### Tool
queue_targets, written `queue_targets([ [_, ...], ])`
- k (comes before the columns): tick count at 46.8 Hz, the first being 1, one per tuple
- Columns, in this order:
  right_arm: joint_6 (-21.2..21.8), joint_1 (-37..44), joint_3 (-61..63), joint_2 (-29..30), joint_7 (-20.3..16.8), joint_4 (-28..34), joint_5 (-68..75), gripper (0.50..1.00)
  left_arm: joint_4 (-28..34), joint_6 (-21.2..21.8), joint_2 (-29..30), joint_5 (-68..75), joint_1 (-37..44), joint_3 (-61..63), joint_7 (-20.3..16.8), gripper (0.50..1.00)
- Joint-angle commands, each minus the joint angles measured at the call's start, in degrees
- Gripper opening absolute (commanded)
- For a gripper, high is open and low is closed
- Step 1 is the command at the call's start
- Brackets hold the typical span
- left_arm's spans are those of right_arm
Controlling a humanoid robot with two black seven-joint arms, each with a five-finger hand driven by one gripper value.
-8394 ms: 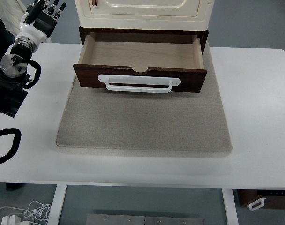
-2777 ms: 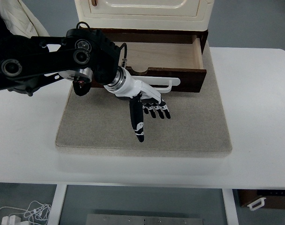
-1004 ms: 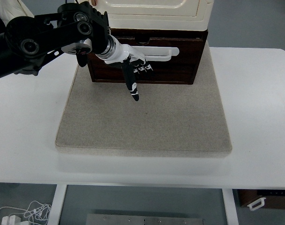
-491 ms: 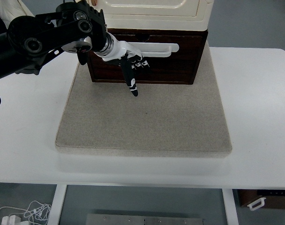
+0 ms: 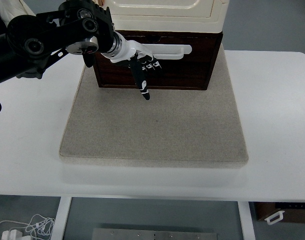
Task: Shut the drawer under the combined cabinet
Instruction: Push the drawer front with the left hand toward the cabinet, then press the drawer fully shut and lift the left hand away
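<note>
The dark wooden drawer [image 5: 182, 67] sits pushed in under the cream cabinet [image 5: 167, 12], its front nearly flush and its white handle [image 5: 167, 50] facing me. My left hand [image 5: 142, 67] comes in from the left on a black arm [image 5: 47, 37] and is moving at an angle in front of the drawer front, covering the handle's left part. Its fingers are extended and hold nothing; one black finger points down toward the mat. The right arm does not show.
A grey mat [image 5: 155, 130] lies on the white table [image 5: 277, 110] under the cabinet. White cables [image 5: 22, 230] lie on the floor at the lower left. A brown box with a white handle [image 5: 277, 215] sits at the lower right.
The drawer has gone from open to pushed in under the cabinet. My left hand followed it back and has shifted slightly right in the last half second.
</note>
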Motion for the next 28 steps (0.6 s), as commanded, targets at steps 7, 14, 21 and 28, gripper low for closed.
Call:
queue_targets([
  [7, -0.01, 0.00, 0.00, 0.00, 0.00, 0.01, 0.01, 0.952, -2.21, -0.43, -1.80, -0.63, 0.81, -1.31, 0.00, 1.000],
  [14, -0.01, 0.00, 0.00, 0.00, 0.00, 0.01, 0.01, 0.952, -2.56, -1.30, -2.59, -0.63, 0.38, -6.49, -0.28, 1.000],
  [21, -0.01, 0.00, 0.00, 0.00, 0.00, 0.01, 0.01, 0.952, -2.56, -1.83, -3.03, -0.80, -0.68, -15.01, -0.37, 1.000],
  [28, -0.01, 0.00, 0.00, 0.00, 0.00, 0.01, 0.01, 0.952, -2.47, -2.98, -2.60, -0.80, -1.82, -21.52, -0.37, 1.000],
])
